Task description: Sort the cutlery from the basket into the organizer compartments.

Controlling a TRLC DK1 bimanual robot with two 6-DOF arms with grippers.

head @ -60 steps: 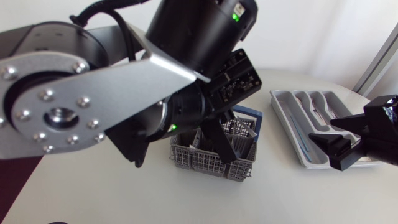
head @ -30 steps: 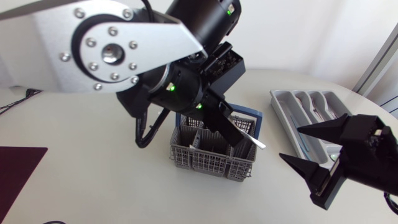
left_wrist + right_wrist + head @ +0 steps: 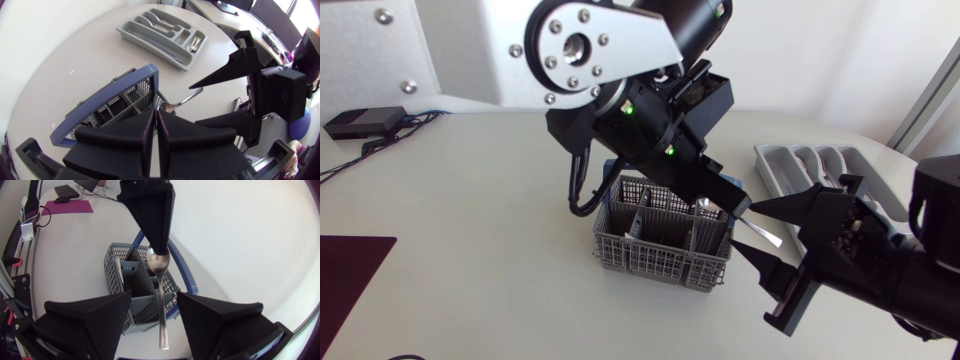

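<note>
The table (image 3: pixel 470 280) carries everything, and the grey wire basket (image 3: pixel 650 262) with its blue handle serves as the marker. The left arm (image 3: pixel 590 50) reaches in over the basket from the far side. The right arm (image 3: pixel 910 270) comes in from the organizer's side and stops just short of the basket. The organizer (image 3: pixel 772 172) lies well apart from the basket, beyond the right arm, and a few pieces of cutlery show in its compartments.

Just above the basket's organizer-side corner, the left gripper (image 3: pixel 734 205) has its fingers pressed together, pinching a spoon (image 3: pixel 160 280) by the tip of its bowl. That leaves the whole handle free, sticking out past the basket's edge. The right gripper (image 3: pixel 155 296) is spread wide, one finger on each side of that handle and touching neither.

This looks like a handover. The left arm offers the long free end so the right arm can close on it and carry the spoon to the organizer. The handle is thin and slick, so a grip taken off-centre could let it swing.
</note>
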